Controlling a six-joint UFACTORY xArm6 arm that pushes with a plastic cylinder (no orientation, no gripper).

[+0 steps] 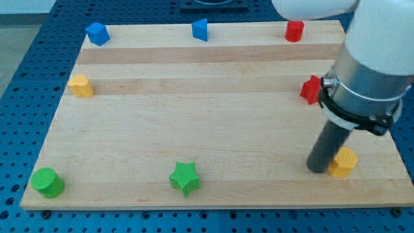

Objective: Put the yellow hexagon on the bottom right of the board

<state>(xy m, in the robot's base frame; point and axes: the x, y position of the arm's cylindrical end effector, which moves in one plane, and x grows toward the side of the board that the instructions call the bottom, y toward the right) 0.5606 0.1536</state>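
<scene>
The yellow hexagon [343, 162] already sat near the board's [194, 129] bottom-right corner, so I judged the task nearly done. My tip [317, 169] touched its left side; with no pincer fitted, it held nothing.

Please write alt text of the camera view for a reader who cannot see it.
My tip touches the left side of the yellow hexagon at the bottom right of the wooden board. Other blocks lie along the edges, among them a green star and a green cylinder at the bottom.
</scene>
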